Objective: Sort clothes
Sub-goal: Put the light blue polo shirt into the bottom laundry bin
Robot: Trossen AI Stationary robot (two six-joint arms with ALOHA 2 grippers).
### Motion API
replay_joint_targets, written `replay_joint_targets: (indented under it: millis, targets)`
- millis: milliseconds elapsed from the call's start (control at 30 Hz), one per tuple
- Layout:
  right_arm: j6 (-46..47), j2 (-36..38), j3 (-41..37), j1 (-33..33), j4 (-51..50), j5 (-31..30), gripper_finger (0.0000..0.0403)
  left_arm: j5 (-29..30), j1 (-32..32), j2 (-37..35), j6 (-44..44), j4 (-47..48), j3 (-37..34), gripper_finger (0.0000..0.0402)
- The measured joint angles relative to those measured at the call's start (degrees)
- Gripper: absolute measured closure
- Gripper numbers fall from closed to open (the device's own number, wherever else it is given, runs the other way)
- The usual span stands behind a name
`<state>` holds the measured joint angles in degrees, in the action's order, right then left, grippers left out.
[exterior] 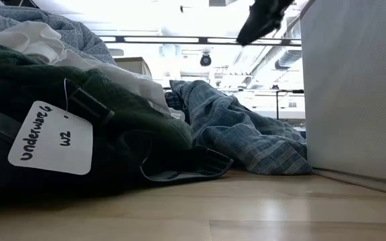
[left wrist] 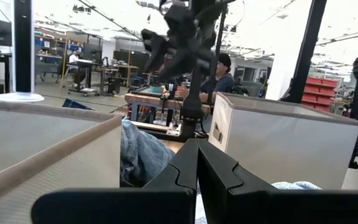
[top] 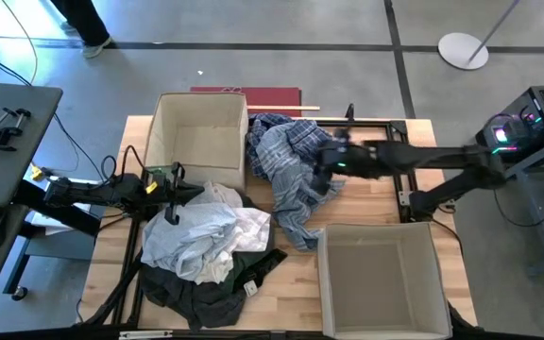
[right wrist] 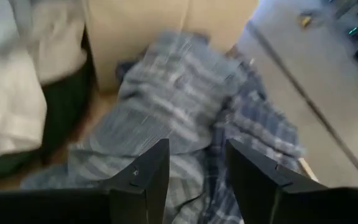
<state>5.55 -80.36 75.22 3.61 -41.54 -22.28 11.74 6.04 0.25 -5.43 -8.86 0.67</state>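
Blue-white plaid shirt (top: 286, 165) lies crumpled on the wooden tabletop (top: 376, 203), between the far bin (top: 199, 132) and the near bin (top: 382, 279), with its far edge hanging toward the tabletop's back. Right hand (top: 321, 172) hangs over the shirt's right side, its fingers (right wrist: 143, 177) spread apart with nothing between them, the plaid cloth showing through the gap in the right wrist view. Left hand (top: 173, 194) sits at the left edge of the pile, fingers (left wrist: 182, 171) pressed together and empty. That pile lies at the front left of the tabletop: white pieces (top: 206, 231) on top, a dark green one (top: 253, 269) and dark grey ones (top: 182, 293) beneath. In the low view the green garment (exterior: 79, 87) carries a white tag (exterior: 51, 137) handwritten "underwear", and the shirt (exterior: 246, 134) reaches up to the near bin's wall (exterior: 354, 87). A person sits at a bench in the room beyond.
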Motion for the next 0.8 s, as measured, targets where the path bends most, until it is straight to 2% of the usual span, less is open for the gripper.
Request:
replay_joint_targets:
  millis: [100, 200, 433, 533, 600, 667, 733, 800]
  targets:
    - [-0.78, -5.52, 3.06, 2.47, -0.49, 4.87, 0.0252, -0.01, 0.00, 0.00, -0.02, 0.00, 0.02, 0.0401]
    - [-1.57, -10.43, 5.00, 4.39, -0.63, 8.89, 0.0233, -0.01, 0.00, 0.00, -0.35, 0.06, 0.00, 0.0401]
    - [-1.35, -20.35, 6.58, 7.44, 2.07, 9.00, 0.0143, -0.01, 0.00, 0.00, -1.28, 0.01, 0.01, 0.0401]
    - [-1.04, -24.31, 6.58, 7.79, 3.48, 10.47, 0.0131, -0.01, 0.00, 0.00, -1.38, 0.00, 0.00, 0.0401]
    - [-1.10, -26.97, 6.58, 7.58, 4.48, 10.99, 0.0140, -0.01, 0.00, 0.00, -1.39, -0.01, 0.01, 0.0401]
    - [-1.60, -29.54, 6.58, 7.11, 5.31, 10.99, 0.0167, -0.01, 0.00, 0.00, -1.40, -0.02, 0.00, 0.0401]
    - [-2.01, -31.57, 6.58, 6.77, 6.29, 11.00, 0.0211, -0.01, 0.00, 0.00, -1.42, -0.02, 0.00, 0.0401]
    - [-2.25, -32.95, 6.58, 6.28, 7.21, 10.96, 0.0272, -0.03, 0.00, 0.00, -1.42, -0.02, 0.02, 0.0401]
